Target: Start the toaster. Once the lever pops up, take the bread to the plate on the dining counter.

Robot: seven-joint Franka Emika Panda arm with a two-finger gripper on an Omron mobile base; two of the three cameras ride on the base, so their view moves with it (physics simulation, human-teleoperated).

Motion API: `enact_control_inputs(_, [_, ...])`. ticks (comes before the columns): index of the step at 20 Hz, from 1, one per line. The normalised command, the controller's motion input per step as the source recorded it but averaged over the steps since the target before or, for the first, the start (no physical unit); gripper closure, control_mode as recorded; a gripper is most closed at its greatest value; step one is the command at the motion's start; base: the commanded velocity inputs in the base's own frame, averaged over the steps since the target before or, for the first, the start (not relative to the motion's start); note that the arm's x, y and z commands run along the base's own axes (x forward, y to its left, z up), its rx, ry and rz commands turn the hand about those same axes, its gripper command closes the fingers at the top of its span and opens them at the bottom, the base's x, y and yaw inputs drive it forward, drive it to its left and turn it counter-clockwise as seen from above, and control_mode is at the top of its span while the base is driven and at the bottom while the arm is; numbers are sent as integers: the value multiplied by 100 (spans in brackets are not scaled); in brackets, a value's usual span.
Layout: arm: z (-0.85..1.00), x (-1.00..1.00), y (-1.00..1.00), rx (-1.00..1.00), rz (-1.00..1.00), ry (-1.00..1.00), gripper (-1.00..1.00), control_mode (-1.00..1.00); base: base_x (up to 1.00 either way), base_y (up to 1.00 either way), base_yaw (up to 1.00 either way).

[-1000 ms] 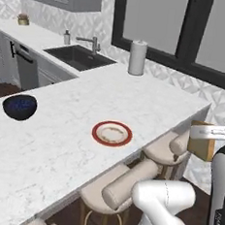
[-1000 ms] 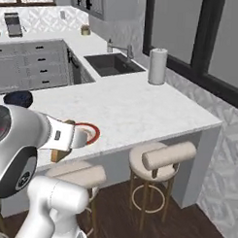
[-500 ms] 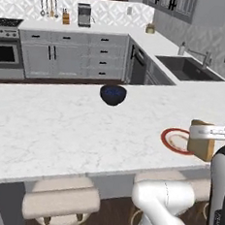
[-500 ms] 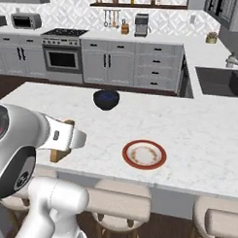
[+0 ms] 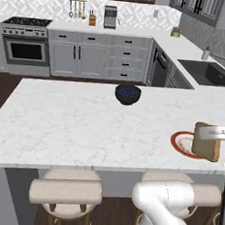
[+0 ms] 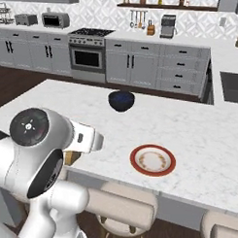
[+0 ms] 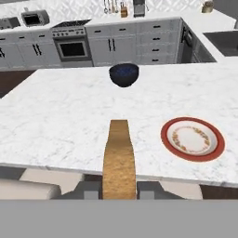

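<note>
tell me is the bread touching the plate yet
Apart. In the hand view the bread stands upright between the gripper fingers, with bare marble between it and the plate off to one side.

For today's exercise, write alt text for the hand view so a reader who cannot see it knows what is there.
The gripper holds a tan slice of bread edge-on above the near edge of a white marble dining counter. A red-rimmed plate lies on the counter right of the bread, a dark blue bowl farther back, and grey kitchen cabinets behind.
</note>
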Motion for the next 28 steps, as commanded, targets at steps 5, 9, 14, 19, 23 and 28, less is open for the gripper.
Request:
enact_control_inputs(5, [-31,38,-91,17,4,22,100,-100,0,0,0])
enact_control_inputs(9, [-29,82,-94,21,0,31,100,-100,0,0,0])
enact_control_inputs(14, [-32,100,-75,16,0,24,100,-100,0,0,0])
enact_control_inputs(19, [-74,81,-30,14,0,7,100,-100,0,0,0])
enact_control_inputs(23, [-57,67,-1,14,0,-3,100,-100,0,0,0])
enact_control_inputs(28, [-25,80,-8,6,0,-1,100,-100,0,0,0])
